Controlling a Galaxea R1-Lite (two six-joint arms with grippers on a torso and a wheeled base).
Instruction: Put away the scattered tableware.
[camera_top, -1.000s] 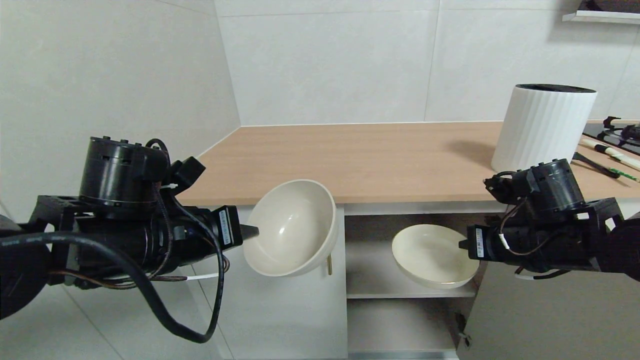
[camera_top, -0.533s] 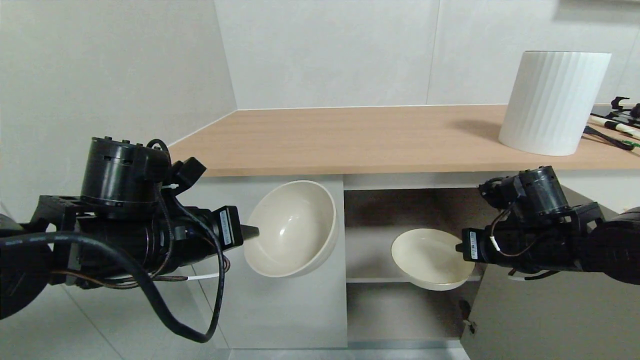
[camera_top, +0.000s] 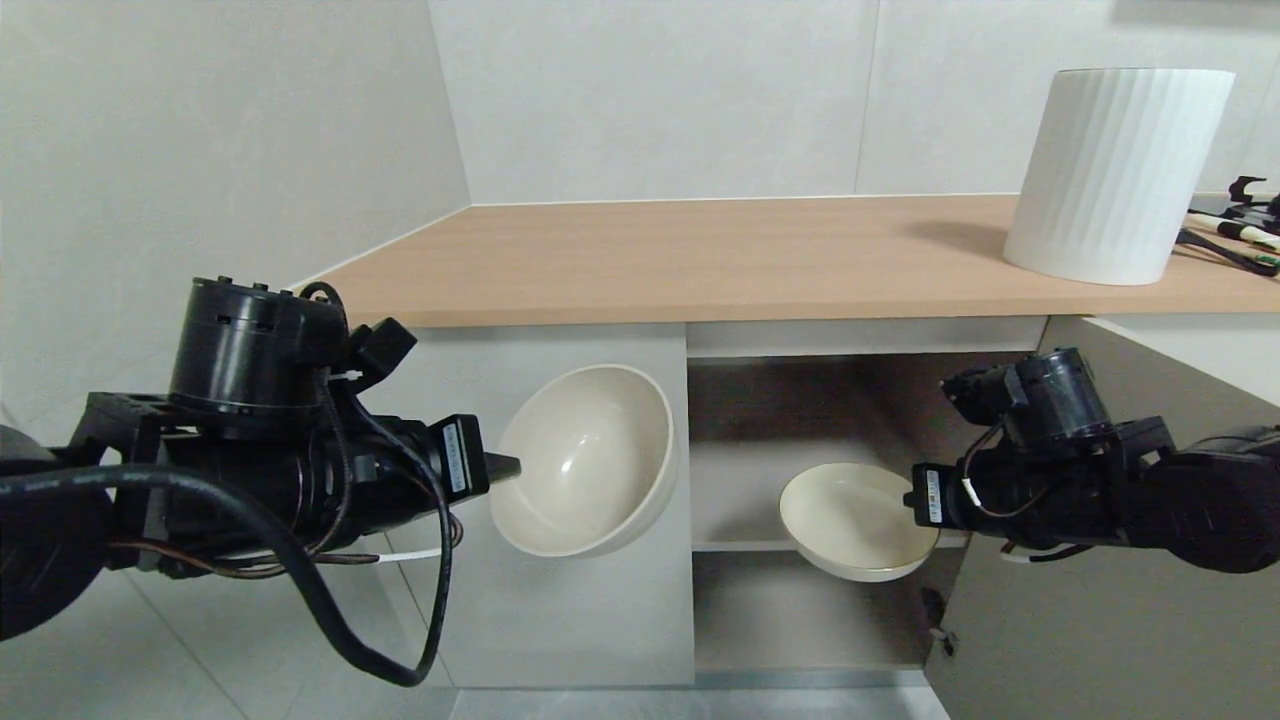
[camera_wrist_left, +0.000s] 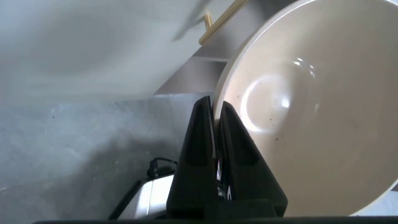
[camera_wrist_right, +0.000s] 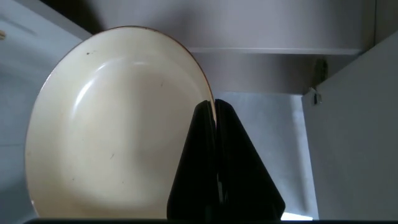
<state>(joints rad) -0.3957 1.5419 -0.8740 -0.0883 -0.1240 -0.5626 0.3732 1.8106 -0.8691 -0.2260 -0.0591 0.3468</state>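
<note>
A deep cream bowl hung in the air on the left, tipped on its side so its hollow faced the viewer, in front of the closed left cabinet door and just below the desk's front edge. The left arm's jaws were closed tight on its near left rim, one finger inside the bowl and one outside, with almost no gap between them. To its right, a shallow cream dish was held at the mouth of the open cupboard compartment, tilted with its inside facing up and toward the viewer, about level with the inner shelf; whether it touched the shelf could not be told. The right arm's jaws pinched its right rim, likewise nearly closed, one finger on each face of the dish. The two pieces were well apart, each gripped by its own arm. A slim brass handle showed on the cupboard front beside the deep bowl. The right cabinet door stood swung open, near the right arm. Above ran a light wooden desk against a pale tiled wall. On its far right stood a tall white ribbed cylinder, upright, and just beyond it, at the right edge, lay a few dark-handled utensils.
</note>
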